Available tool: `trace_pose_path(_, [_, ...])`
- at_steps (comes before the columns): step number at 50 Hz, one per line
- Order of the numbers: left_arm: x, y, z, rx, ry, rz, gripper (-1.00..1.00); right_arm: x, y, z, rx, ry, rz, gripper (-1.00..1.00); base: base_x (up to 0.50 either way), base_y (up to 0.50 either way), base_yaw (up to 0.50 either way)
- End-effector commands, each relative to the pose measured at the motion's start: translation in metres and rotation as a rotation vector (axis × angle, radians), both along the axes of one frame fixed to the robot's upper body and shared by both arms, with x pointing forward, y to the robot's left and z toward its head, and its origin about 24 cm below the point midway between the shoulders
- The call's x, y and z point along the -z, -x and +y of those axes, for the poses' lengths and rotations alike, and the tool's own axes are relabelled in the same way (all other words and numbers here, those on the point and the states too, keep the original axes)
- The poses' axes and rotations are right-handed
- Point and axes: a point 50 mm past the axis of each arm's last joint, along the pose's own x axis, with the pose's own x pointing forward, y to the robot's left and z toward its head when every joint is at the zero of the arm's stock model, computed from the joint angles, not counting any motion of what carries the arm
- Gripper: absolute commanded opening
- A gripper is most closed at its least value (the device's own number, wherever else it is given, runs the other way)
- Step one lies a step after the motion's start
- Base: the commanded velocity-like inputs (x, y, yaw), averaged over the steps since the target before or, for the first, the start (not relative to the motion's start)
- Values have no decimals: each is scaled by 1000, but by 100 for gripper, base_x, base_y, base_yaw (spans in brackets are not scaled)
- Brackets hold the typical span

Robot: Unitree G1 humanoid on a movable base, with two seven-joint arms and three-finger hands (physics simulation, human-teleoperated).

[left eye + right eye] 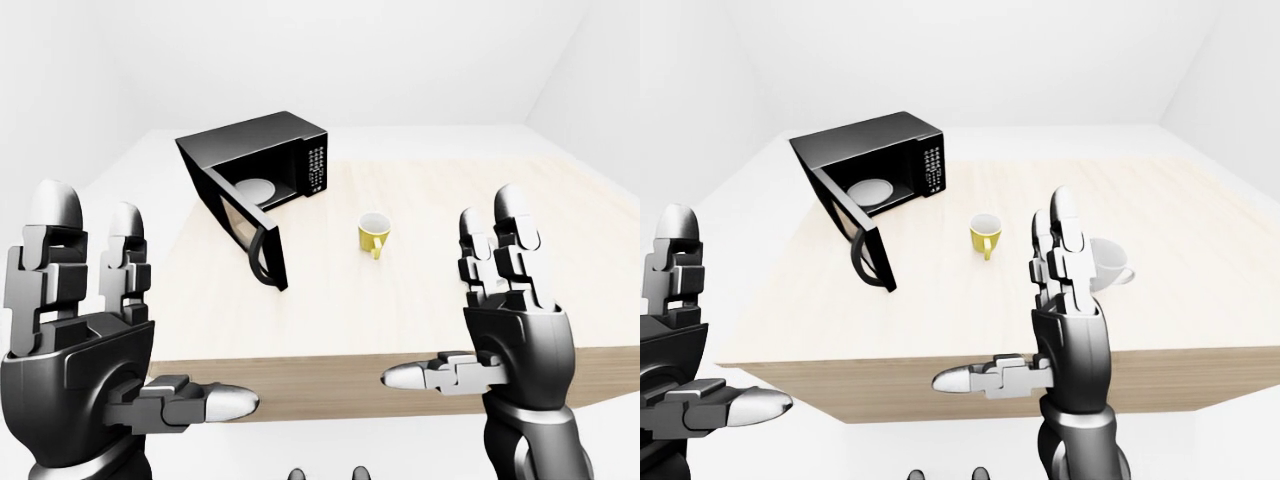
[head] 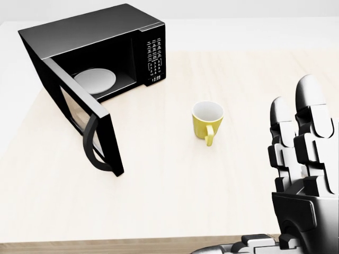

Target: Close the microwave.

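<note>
The black microwave (image 2: 100, 39) stands at the upper left of the head view on a pale wooden table (image 2: 175, 196). Its door (image 2: 87, 119) hangs wide open, swung out toward the view's bottom, with a curved handle on its outer edge. A white turntable plate (image 2: 95, 80) shows inside. Both hands are raised short of the table's near edge, palms inward, fingers spread and empty. My left hand (image 1: 150, 320) is at the lower left of the left-eye view, my right hand (image 1: 455, 300) at the lower right. Neither touches the microwave.
A yellow mug (image 2: 207, 119) stands right of the open door, handle toward the view's bottom. A white mug (image 1: 1110, 265) sits farther right, partly hidden behind my right hand in the right-eye view. White floor and walls surround the table.
</note>
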Motion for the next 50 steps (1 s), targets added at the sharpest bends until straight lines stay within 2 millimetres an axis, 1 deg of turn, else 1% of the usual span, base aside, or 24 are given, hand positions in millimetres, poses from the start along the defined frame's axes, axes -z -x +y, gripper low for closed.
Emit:
trace_pose_path(1, [0,0,0,-3,-5,-2,100,2,-1,1,-1,0,8,100,0,50,0])
trace_pose_path(15, [-2,-1,0,-9,-11,-15,100,2,-1,1,-1,-2,8,100,0,50,0])
trace_pose_path(21, [-3,-1,0,1,11,-13,100,6,-2,2,-5,0,29,100,0,50,0])
trace_pose_path(27, [-3,-1,1,11,23,-5,100,1,2,2,-6,-3,11,100,0,50,0])
trace_pose_path(30, [-3,-1,1,7,17,-13,100,2,0,3,-8,-3,13,100,0,50,0])
trace_pose_path(44, [1,-1,0,-8,-6,5,100,3,0,2,0,-5,15,100,0,50,0])
trace_pose_path(50, [4,-3,-1,-8,-11,18,100,4,-4,1,20,-7,16,100,0,5,0])
